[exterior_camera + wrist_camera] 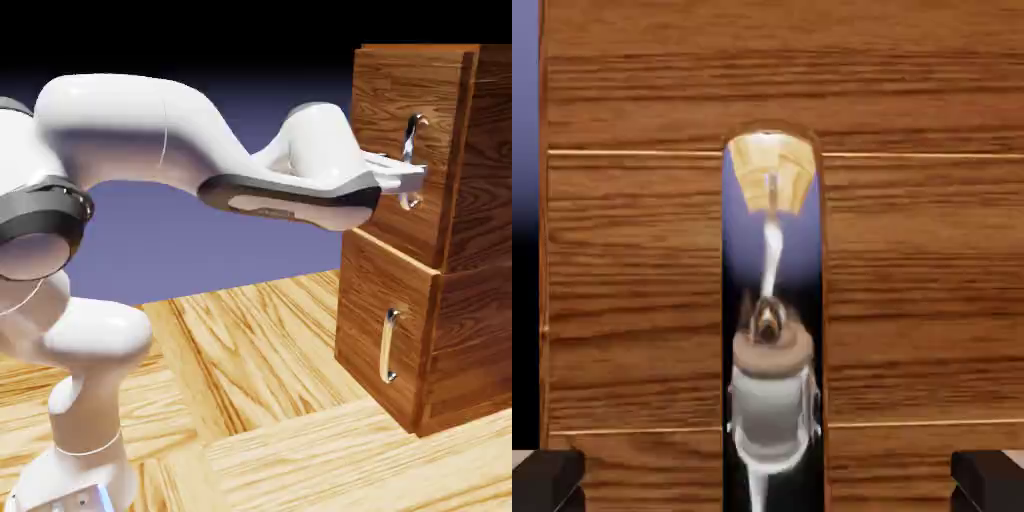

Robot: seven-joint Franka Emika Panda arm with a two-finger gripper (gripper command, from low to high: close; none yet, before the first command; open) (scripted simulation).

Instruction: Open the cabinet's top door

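The cabinet [480,250] is a tall dark wood-grain box at the exterior view's right. Its top door [385,110] carries a vertical silver bar handle [412,130]. My gripper [408,178] has reached across to that handle, at about its middle height. In the hand view the door's wood [632,290] fills the frame, and the mirror-like handle [772,300] runs down the centre. My gripper [768,480] is open. The dark fingertips [547,478] sit far apart at the bottom corners, one on each side of the bar, clear of it.
Below the top door is a shorter lower panel [365,310] with its own silver handle [388,345]. The cabinet stands on a light wood floor [270,350]. My white arm [150,130] spans from the lower left to the cabinet.
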